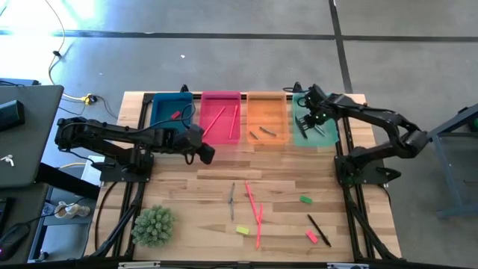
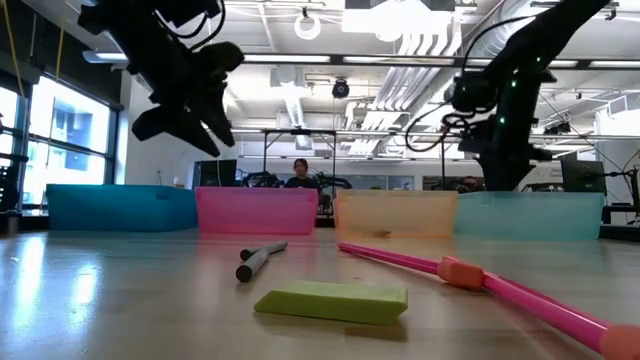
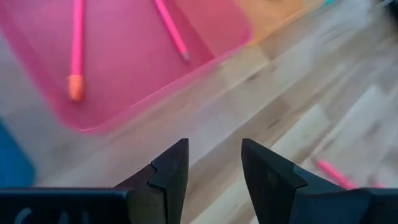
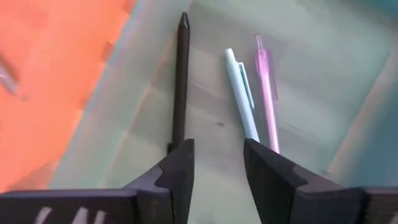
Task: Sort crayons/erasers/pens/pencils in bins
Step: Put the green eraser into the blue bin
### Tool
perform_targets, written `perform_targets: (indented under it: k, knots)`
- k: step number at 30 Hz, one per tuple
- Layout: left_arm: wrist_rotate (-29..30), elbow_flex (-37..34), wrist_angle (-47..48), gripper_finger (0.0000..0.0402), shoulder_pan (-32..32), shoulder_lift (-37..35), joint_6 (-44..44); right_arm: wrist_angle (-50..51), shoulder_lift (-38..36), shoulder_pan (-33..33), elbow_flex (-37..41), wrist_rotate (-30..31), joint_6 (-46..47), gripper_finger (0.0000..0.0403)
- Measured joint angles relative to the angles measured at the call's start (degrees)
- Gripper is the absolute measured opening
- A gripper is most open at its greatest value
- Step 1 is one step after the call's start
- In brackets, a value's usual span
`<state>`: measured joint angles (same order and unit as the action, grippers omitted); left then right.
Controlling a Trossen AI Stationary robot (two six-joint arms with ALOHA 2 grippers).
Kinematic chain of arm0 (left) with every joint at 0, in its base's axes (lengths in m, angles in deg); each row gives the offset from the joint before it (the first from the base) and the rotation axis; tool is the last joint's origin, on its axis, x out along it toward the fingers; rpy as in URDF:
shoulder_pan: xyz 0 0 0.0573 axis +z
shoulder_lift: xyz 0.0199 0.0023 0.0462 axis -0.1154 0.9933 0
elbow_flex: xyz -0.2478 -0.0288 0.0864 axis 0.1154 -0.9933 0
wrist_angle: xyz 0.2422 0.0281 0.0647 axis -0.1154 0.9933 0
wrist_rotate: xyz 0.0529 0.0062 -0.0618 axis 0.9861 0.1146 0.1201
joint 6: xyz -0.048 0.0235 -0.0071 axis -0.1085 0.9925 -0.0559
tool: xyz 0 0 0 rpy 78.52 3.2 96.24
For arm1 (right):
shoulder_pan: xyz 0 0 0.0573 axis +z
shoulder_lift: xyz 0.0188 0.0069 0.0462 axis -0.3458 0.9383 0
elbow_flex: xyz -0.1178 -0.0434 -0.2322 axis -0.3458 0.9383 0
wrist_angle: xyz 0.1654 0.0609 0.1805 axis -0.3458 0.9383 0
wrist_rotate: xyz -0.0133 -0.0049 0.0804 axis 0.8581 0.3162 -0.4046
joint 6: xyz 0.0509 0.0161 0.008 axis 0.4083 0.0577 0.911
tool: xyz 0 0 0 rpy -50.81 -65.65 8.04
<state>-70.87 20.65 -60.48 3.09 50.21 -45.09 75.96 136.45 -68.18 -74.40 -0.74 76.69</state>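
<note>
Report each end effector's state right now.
Left end effector: open, empty, just outside the pink bin.
Right end effector: open, empty, over the teal bin.

Bare table (image 1: 187,198) between bins (image 1: 220,117) and scattered sticks (image 1: 252,203); plant (image 1: 153,225) at left corner.

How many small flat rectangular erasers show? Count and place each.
4: a red eraser in the translucent blue plastic bin; a green eraser, a yellow-green eraser and a pink eraser loose on the wooden table. The left arm may hide more.
</note>
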Motion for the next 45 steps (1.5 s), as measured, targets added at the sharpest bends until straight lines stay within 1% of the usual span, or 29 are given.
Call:
perform_targets:
  k: [4, 9, 12, 16, 20, 24, 29, 31, 36, 39, 43, 45]
  knots:
    - [0.4, 0.0, 3.5, 0.0138, 0.0, 0.0, 3.0, 3.3, -2.8, 2.3, -2.2, 0.3, 3.1, 0.0128]
    - [1.4, 0.0, 6.1, 0.0138, 0.0, 0.0, 6.9, 6.6, -6.7, 7.6, -4.8, 2.8, 8.4, 0.0129]
    - [1.4, 0.9, 8.6, 0.0138, 0.7, 0.0, 10.2, 6.8, -8.5, 12.0, -6.5, 4.4, 12.2, 0.0129]
    - [1.3, 3.0, 11.1, 0.0138, 2.7, 0.0, 15.8, 7.8, -9.1, 18.3, -9.1, 8.5, 16.2, 0.0129]
    - [1.0, 5.7, 12.9, 0.0138, 5.1, 0.0, 21.5, 8.6, -8.5, 24.8, -11.5, 12.0, 18.4, 0.0129]
    - [0.9, 7.0, 13.7, 0.0138, 6.9, 0.0, 26.8, 8.8, -8.5, 31.0, -12.6, 14.0, 19.9, 0.0129]
    - [0.7, 8.0, 16.7, 0.0138, 9.5, 0.0, 30.9, 12.0, -8.5, 37.6, -12.6, 13.3, 23.8, 0.0129]
    - [0.2, 8.0, 17.1, 0.0138, 10.4, 0.0, 31.9, 13.7, -8.4, 40.4, -12.6, 12.4, 27.2, 0.0129]
    - [-3.5, 8.0, 16.6, 0.0138, 12.5, 0.0, 32.4, 17.9, -8.0, 48.2, -12.6, 12.2, 36.0, 0.0129]
    - [-4.0, 8.0, 16.2, 0.0138, 12.9, 0.0, 32.5, 19.4, -7.0, 52.8, -12.5, 12.1, 40.4, 0.0129]
    - [-4.1, 8.0, 16.1, 0.0138, 12.8, 0.0, 32.5, 19.6, -4.1, 58.7, -12.5, 11.7, 41.9, 0.0129]
    - [-4.2, 8.0, 16.0, 0.0138, 12.5, 0.0, 32.5, 19.7, -2.4, 61.1, -12.5, 9.9, 41.9, 0.0129]
